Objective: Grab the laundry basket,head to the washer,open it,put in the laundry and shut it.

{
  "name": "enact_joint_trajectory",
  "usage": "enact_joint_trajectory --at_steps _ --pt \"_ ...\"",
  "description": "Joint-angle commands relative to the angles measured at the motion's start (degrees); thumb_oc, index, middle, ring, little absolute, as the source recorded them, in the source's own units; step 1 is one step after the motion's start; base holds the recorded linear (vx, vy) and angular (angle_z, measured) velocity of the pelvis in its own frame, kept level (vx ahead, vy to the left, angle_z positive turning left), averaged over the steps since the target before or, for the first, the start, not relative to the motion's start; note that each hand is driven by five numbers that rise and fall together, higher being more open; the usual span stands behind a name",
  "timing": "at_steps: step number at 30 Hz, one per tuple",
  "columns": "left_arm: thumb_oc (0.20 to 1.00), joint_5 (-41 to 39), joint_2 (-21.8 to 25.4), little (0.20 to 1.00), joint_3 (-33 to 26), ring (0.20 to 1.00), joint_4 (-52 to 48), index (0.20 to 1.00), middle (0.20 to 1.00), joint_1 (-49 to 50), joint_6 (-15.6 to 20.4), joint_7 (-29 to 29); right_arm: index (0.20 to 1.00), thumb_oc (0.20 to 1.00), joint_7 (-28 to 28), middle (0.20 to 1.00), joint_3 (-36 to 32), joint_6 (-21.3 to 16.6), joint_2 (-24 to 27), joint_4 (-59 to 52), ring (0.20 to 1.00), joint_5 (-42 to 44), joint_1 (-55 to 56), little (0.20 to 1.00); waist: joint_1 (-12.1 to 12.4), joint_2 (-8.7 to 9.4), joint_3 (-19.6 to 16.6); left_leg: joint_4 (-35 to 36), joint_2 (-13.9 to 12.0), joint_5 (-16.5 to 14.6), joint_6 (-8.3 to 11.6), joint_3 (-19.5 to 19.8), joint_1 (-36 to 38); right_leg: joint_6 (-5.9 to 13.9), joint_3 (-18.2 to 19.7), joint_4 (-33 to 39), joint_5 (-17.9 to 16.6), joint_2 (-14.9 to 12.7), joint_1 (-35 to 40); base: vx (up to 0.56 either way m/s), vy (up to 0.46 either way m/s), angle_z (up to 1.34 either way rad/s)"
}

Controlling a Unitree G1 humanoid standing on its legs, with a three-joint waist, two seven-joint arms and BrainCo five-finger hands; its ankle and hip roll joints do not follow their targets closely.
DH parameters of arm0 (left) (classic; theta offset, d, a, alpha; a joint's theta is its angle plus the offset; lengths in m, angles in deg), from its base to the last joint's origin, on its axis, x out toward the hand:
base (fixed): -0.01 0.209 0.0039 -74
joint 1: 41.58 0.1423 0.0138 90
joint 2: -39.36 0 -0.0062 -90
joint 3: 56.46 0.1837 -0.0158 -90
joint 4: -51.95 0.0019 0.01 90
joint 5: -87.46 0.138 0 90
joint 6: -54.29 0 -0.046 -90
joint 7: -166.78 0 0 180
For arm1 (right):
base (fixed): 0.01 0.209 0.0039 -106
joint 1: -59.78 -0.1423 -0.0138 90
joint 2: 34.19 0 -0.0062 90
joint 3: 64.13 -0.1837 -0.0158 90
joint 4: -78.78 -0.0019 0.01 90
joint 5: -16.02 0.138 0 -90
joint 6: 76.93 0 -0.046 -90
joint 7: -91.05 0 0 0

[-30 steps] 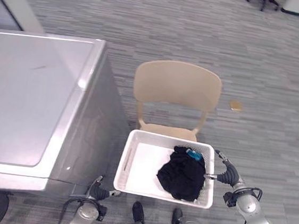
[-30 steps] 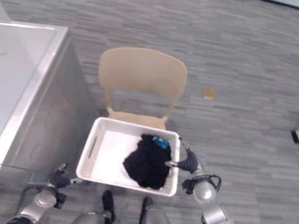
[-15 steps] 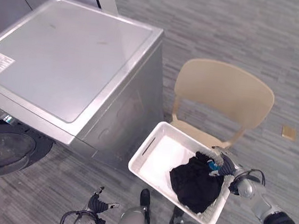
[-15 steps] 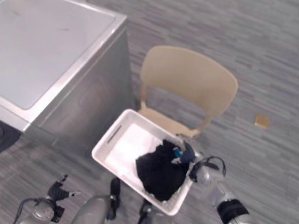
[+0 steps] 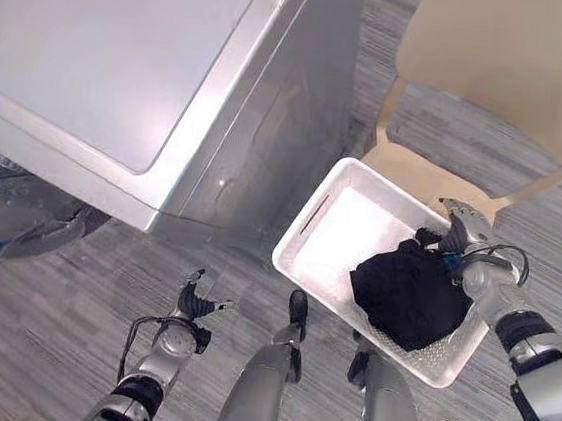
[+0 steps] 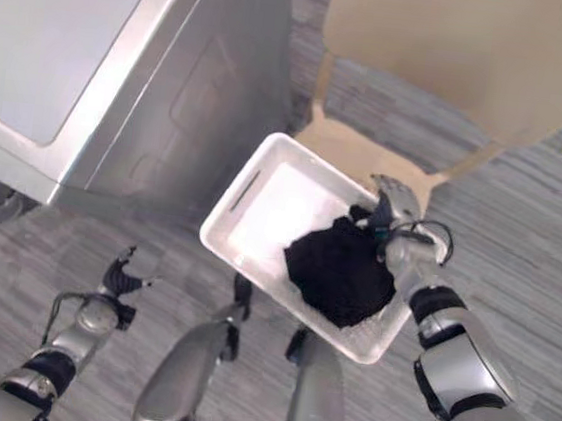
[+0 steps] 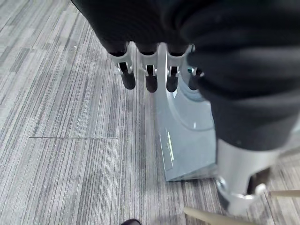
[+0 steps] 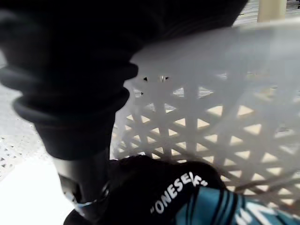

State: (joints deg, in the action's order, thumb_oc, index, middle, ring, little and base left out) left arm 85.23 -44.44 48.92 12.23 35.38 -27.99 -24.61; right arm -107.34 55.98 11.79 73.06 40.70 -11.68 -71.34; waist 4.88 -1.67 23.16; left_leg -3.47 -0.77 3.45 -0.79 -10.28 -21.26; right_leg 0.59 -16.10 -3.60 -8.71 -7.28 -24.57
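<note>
Silver-grey metal takes up my far left: the washer (image 5: 125, 63), its flat top seen from above, with its round door (image 5: 3, 222) low on the front, near the floor. Moving right, my left hand (image 5: 194, 302) hangs over the grey carpet (image 5: 35, 346) just off the washer's lower corner, fingers straight and relaxed, holding nothing; in its wrist view they point down toward the floor.

Next comes the white laundry basket (image 5: 310, 224), resting on the seat of a beige chair (image 5: 499, 52), its long axis running diagonally from near the washer down toward me. A heap of black laundry (image 5: 408, 294) lies in the half farther from the washer.

Furthest right, my right hand (image 5: 462, 230) is at the basket's rim beside the laundry. I cannot tell whether its fingers are curled on the latticed wall or just resting there.

By my reading, the washer door stands open to the left of the basket, so my free left hand is the nearer one to it.
</note>
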Motion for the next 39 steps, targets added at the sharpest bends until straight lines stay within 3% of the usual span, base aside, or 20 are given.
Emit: enact_joint_trajectory --at_steps 1,8,10,11,17,22,27,31,39 --pt "1.0 -1.0 -0.5 1.0 -0.1 1.0 -1.2 1.0 1.0 3.7 1.7 -1.8 1.0 1.0 -0.4 1.0 1.7 0.5 0.9 -4.0 1.0 -0.5 7.8 1.0 -1.0 -1.01 -3.3 4.4 -1.4 3.9 5.04 -0.2 -1.9 5.95 2.6 -4.5 10.3 -1.0 3.1 0.01 0.01 -0.04" --pt "1.0 0.1 -2.8 1.0 -1.4 1.0 -4.1 1.0 1.0 7.9 1.3 -0.8 1.0 1.0 -4.4 1.0 -9.3 -2.5 6.9 -30.2 1.0 0.5 12.1 1.0 -2.9 -0.59 -4.4 6.0 -1.8 2.7 4.57 -1.8 3.0 6.47 3.5 -2.6 10.0 -0.7 6.1 0.03 0.007 -0.18" --pt "1.0 0.3 -2.9 1.0 -1.9 1.0 -4.3 1.0 1.0 8.6 1.0 -0.6 1.0 1.0 -2.6 1.0 -9.9 -4.0 7.4 -35.1 1.0 1.1 15.1 1.0 -3.4 -0.06 -4.5 5.7 -2.0 2.4 4.46 -2.0 3.5 6.46 3.6 -2.4 10.0 -0.5 6.7 0.01 -0.051 -0.15" --pt "1.0 0.8 -2.5 1.0 -2.5 1.0 -3.8 1.0 1.0 8.9 0.6 0.3 1.0 1.0 1.5 1.0 -7.3 -5.6 8.6 -35.7 1.0 1.5 17.3 1.0 -3.5 0.52 -4.5 5.3 -2.3 2.4 4.52 -1.9 3.8 6.33 3.4 -2.3 10.1 -0.3 7.0 -0.01 -0.076 -0.1" --pt "1.0 1.8 -1.4 1.0 -2.1 1.0 -2.8 1.0 1.0 8.0 1.0 0.6 1.0 1.0 5.5 1.0 1.2 -6.5 7.9 -28.8 1.0 -1.6 17.3 1.0 -3.1 1.08 -3.2 4.2 -2.8 2.6 4.78 -1.6 2.9 6.0 3.4 -2.8 10.0 -0.1 6.6 -0.04 -0.042 0.01" --pt "1.0 2.2 -1.1 1.0 -1.3 1.0 -1.0 1.0 1.0 6.8 1.4 0.2 1.0 1.0 5.9 1.0 7.7 -6.0 4.4 -20.1 1.0 -5.4 14.1 1.0 -2.4 0.85 -1.9 3.9 -3.1 3.1 5.01 -1.3 1.8 5.88 3.6 -3.0 9.7 0.1 5.5 -0.05 -0.015 -0.02" --pt "1.0 1.6 -0.8 1.0 0.4 1.0 1.2 1.0 1.0 4.3 2.0 -0.5 1.0 1.0 4.4 1.0 12.1 -3.0 -0.8 -5.3 1.0 -7.6 8.4 1.0 -1.0 -0.77 0.0 4.5 -3.0 5.1 5.56 -0.8 -0.7 5.84 3.5 -3.1 8.8 0.1 2.9 -0.07 -0.008 0.0" --pt "1.0 1.2 -1.0 1.0 0.5 1.0 3.0 1.0 1.0 3.6 1.9 -1.0 1.0 1.0 2.9 1.0 10.4 -1.2 -1.5 -0.9 1.0 -5.6 6.5 1.0 -0.7 -1.53 0.2 6.0 -3.0 6.6 6.02 -0.4 -1.5 5.91 2.9 -2.8 8.5 0.1 2.1 -0.03 -0.001 0.11" --pt "1.0 0.7 -1.9 1.0 -0.9 1.0 1.4 1.0 1.0 6.5 1.5 -1.3 1.0 1.0 -1.6 1.0 0.7 -1.2 2.4 -13.1 1.0 0.1 7.8 1.0 -1.2 -1.59 -1.4 7.7 -3.1 6.6 6.11 -0.4 -0.1 6.14 2.6 -1.9 8.4 0.1 3.1 0.01 0.008 0.07"
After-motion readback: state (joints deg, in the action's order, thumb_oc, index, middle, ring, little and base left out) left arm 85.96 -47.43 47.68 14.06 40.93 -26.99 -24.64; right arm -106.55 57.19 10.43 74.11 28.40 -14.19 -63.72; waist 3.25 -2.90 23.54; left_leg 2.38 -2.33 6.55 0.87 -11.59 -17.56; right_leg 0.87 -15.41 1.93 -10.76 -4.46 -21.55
